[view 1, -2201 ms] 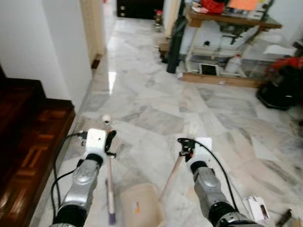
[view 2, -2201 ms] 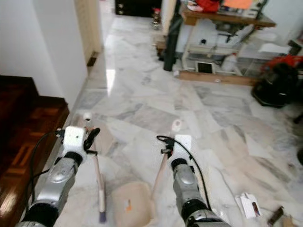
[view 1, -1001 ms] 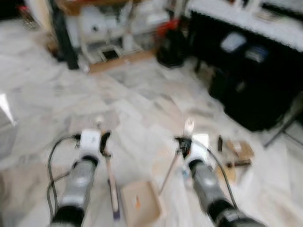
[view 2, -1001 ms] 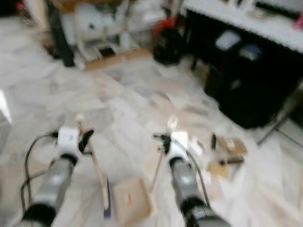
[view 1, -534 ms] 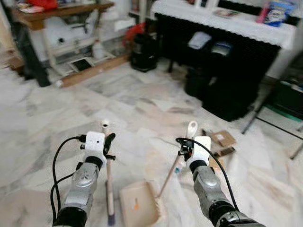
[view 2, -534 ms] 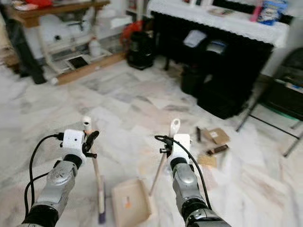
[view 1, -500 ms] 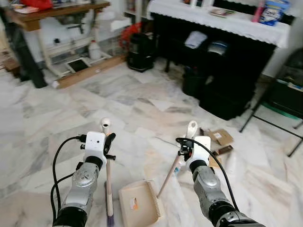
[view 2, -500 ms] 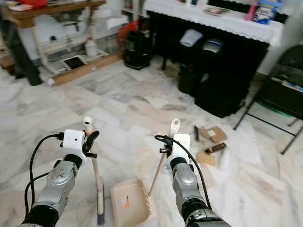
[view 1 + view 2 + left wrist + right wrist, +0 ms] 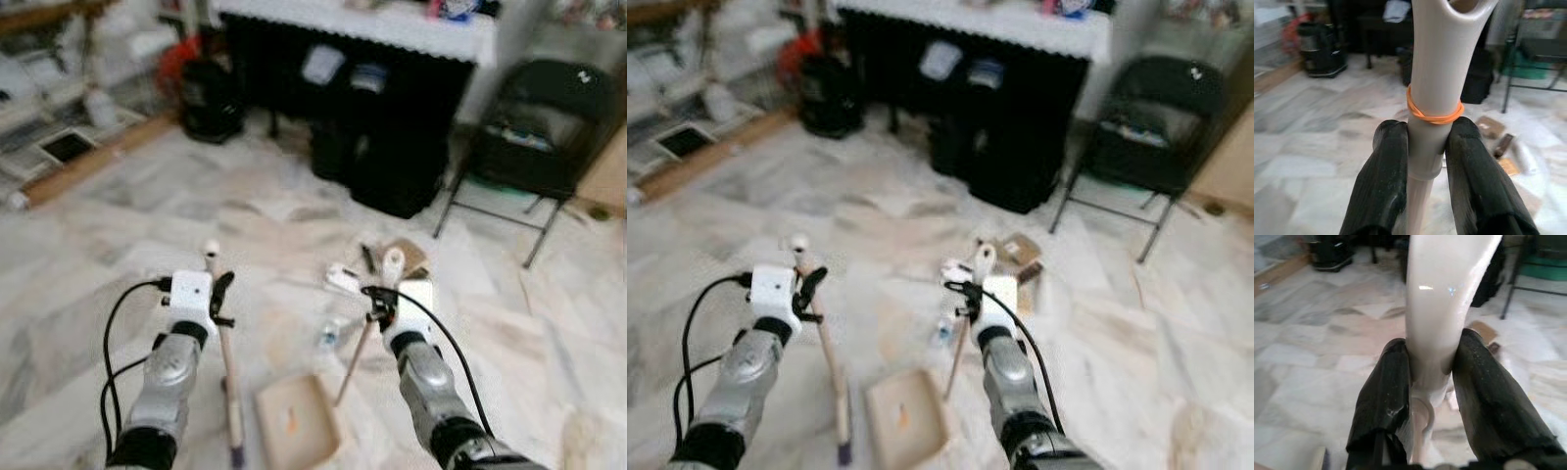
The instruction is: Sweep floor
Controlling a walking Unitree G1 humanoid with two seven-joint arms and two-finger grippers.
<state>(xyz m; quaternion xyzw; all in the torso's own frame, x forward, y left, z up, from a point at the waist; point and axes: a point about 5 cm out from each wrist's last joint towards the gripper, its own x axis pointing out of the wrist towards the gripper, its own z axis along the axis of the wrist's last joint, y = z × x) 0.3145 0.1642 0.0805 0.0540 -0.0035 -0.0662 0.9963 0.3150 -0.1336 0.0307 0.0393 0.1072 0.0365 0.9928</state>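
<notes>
My left gripper [image 9: 220, 294] is shut on the cream broom handle [image 9: 230, 377], which runs down to the floor at the bottom of the head views. In the left wrist view the fingers [image 9: 1391, 161] clamp the handle [image 9: 1435, 73] just below an orange rubber band [image 9: 1432, 115]. My right gripper [image 9: 380, 311] is shut on the pale dustpan handle [image 9: 355, 367]; its fingers [image 9: 1388, 382] squeeze the handle [image 9: 1442, 293]. The beige dustpan [image 9: 297, 421] rests on the marble floor between my arms. Litter lies just ahead: a white scrap [image 9: 343, 278], a small bottle [image 9: 328, 336] and cardboard pieces [image 9: 407, 257].
A black table with a white cloth [image 9: 343, 117] stands ahead, with dark bags under it. A black folding chair [image 9: 529, 137] is at the right. A dark bin [image 9: 211, 98] and a wooden plank [image 9: 88, 162] lie to the left.
The camera has swung right, away from the stairs and hallway: the black table, the chair and the litter have come into view. Both grippers keep their grip.
</notes>
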